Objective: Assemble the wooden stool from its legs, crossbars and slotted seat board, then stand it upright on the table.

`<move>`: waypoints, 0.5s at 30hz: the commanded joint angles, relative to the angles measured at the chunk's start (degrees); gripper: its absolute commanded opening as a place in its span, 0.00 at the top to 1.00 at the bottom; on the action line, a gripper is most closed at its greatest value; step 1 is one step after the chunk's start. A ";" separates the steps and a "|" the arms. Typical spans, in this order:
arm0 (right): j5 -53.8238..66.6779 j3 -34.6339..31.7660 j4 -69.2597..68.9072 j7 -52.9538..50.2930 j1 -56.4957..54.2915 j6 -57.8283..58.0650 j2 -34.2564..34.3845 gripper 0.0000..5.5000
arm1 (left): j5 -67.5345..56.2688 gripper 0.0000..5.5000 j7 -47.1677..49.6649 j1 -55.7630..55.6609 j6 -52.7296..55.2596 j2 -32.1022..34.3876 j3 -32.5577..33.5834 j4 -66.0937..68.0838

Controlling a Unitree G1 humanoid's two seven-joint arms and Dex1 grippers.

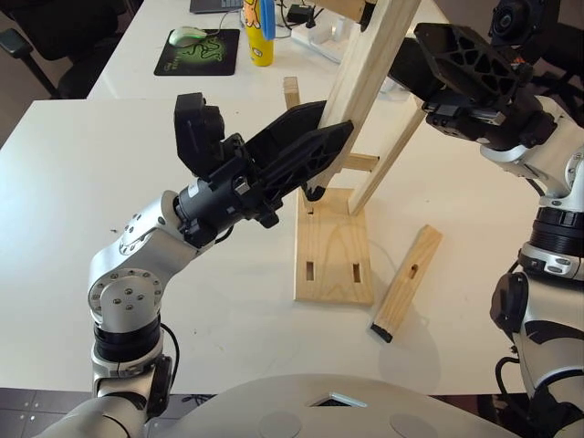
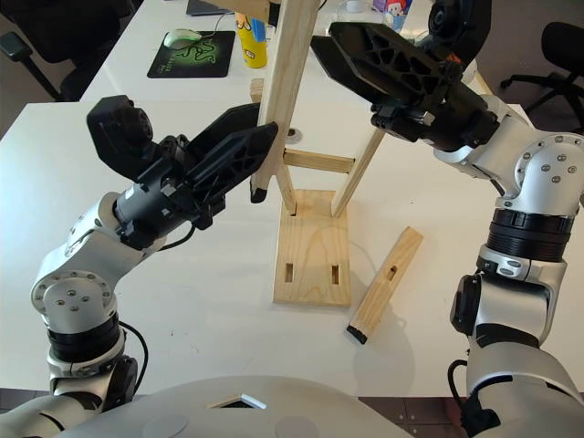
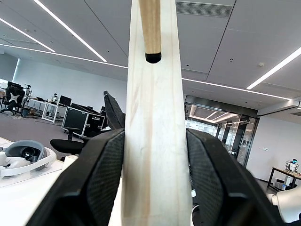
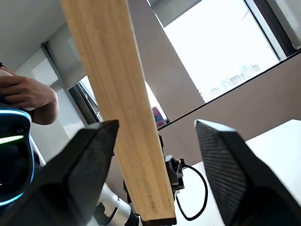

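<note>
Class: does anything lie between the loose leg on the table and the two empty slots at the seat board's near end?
Nothing visible. The loose leg lies right of the seat board, bare table between; the empty slots are uncovered. The upright legs stand at the far end.

At the upper left of my head view I see a black mouse pad [image 1: 196, 52] with a pale mouse [image 1: 188, 36] on it. A yellow bottle [image 1: 258, 32] stands just right of it, and a dark chair [image 1: 55, 46] sits at the left edge. Lower left in the left wrist view lies a white headset [image 3: 26, 153].
</note>
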 commanded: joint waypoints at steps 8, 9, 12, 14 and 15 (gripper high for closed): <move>5.25 -2.93 -2.25 -1.93 -3.15 0.50 1.31 0.39 | 1.77 0.63 -3.90 0.77 0.95 3.63 -1.75 2.56; 5.40 -2.93 -2.56 -2.10 -2.90 0.47 1.26 0.39 | 1.69 0.63 -3.94 0.46 0.96 3.71 -1.64 2.81; 5.68 -2.65 -4.16 -2.93 -1.92 0.38 1.42 0.39 | 1.37 0.63 -4.11 -0.23 1.01 4.06 -1.26 3.13; 6.10 -2.45 -4.69 -4.18 -1.66 -0.05 2.00 0.39 | 1.50 0.63 -4.25 -0.27 1.11 4.23 -1.50 2.86; 6.32 -2.46 -4.80 -4.77 -1.66 -0.31 2.22 0.39 | 1.69 0.63 -4.44 -0.19 1.23 4.38 -1.78 2.70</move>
